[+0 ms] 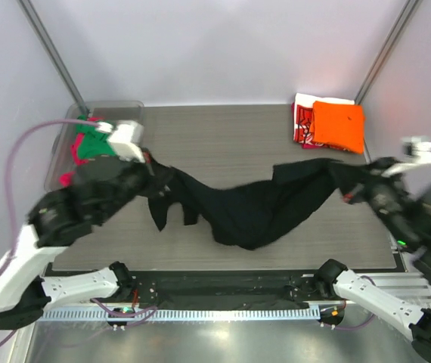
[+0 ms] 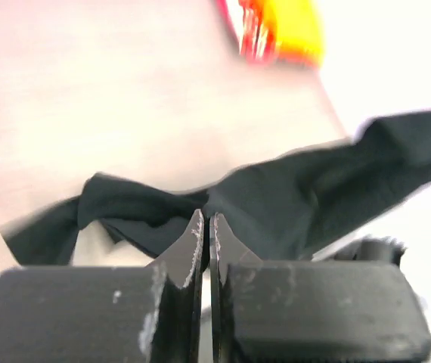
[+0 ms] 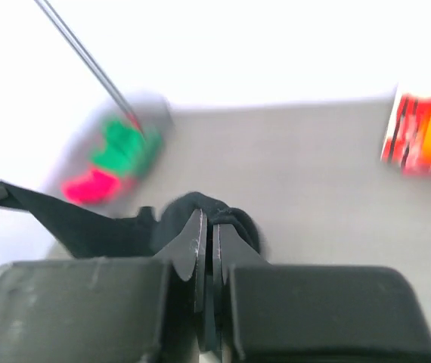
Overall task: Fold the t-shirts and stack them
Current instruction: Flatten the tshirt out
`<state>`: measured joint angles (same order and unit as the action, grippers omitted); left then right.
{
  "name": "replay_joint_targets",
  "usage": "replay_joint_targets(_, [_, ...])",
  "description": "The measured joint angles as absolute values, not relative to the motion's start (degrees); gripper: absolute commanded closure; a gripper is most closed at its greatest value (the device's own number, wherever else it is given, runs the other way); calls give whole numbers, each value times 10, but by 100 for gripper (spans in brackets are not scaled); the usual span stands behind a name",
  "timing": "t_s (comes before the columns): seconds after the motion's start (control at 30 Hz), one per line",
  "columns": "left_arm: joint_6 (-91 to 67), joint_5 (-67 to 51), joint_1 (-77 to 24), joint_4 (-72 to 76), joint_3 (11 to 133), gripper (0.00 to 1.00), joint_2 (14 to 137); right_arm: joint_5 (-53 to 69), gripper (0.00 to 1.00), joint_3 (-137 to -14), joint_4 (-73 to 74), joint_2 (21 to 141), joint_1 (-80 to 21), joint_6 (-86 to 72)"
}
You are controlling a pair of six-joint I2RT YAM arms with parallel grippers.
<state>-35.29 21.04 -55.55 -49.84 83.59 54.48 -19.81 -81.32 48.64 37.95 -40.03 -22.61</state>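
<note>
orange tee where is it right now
In the top view the orange tee lies folded at the far right corner of the table, on the red-and-white tee, just beyond the black tee.

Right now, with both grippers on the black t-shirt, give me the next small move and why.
Probably draw the arms slightly apart: the left gripper and right gripper each pinch an end of the black t-shirt, whose middle sags bunched above the table, too crumpled to fold.
</note>
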Motion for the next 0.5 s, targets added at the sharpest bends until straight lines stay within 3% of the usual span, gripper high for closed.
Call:
replay_joint_targets(0.2, [-254, 271, -555, -522, 1001, 100, 510, -188, 99, -982, 451, 340, -400, -120])
replay_joint_targets(0.5, [-113, 289, -555, -505, 1137, 100, 481, -149, 99, -1114, 430, 330, -400, -25])
